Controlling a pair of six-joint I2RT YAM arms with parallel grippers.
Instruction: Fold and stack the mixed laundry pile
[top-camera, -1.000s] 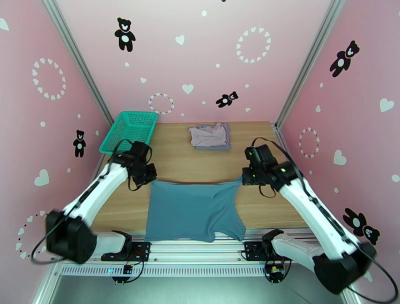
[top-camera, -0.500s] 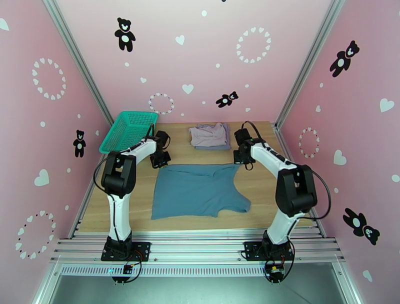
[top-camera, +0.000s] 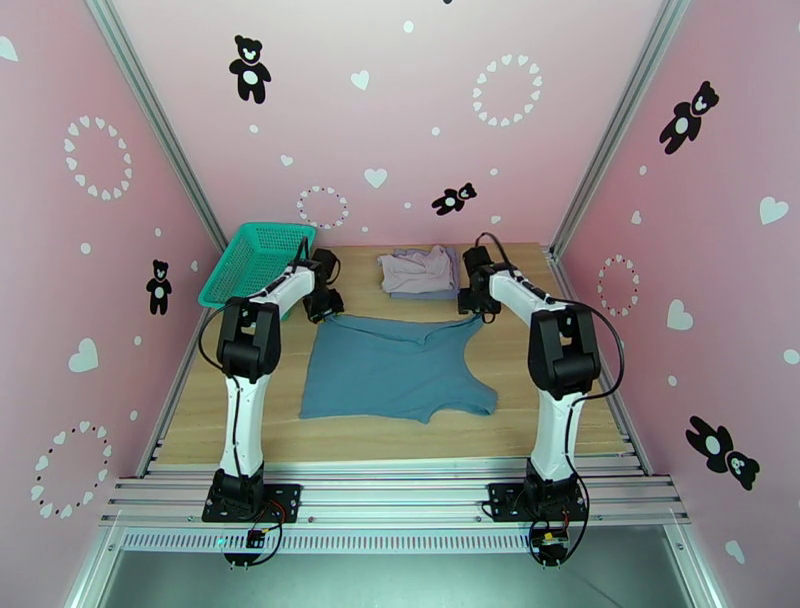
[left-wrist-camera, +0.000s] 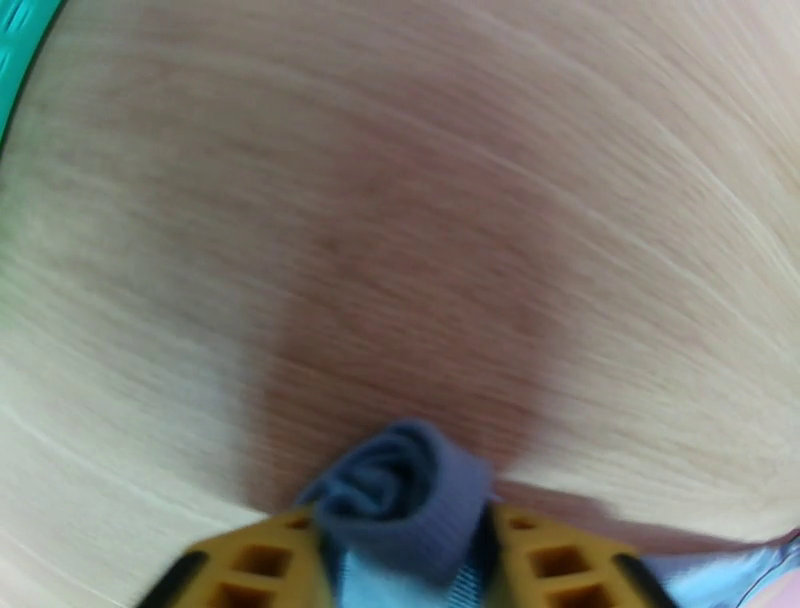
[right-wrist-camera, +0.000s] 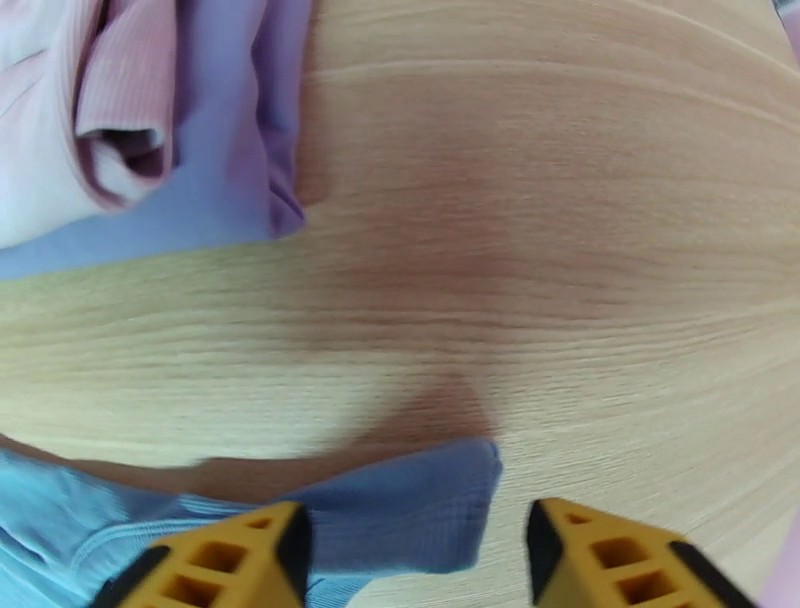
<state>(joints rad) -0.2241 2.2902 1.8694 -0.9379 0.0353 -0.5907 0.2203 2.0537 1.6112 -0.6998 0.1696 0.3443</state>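
Dusty teal-blue sleeveless cloth top (top-camera: 395, 370) laid flat mid-frame, spreading judged nearly done; right gripper (right-wrist-camera: 415, 520) fingers spread beside strap end; left gripper (left-wrist-camera: 400, 525) fingers parted, rolled hem corner between, grip cannot be told; withdrawal, then first fold, called for.

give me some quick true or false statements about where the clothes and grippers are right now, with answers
1. The teal top lies spread on the table. True.
2. The folded stack sits inside the green basket. False: it lies on the table, beside the basket.
3. The right gripper is open, with a strap of the top between its jaws. True.
4. The left gripper hangs empty above the basket. False: it is at the top's far left corner, with cloth bunched between its fingers.
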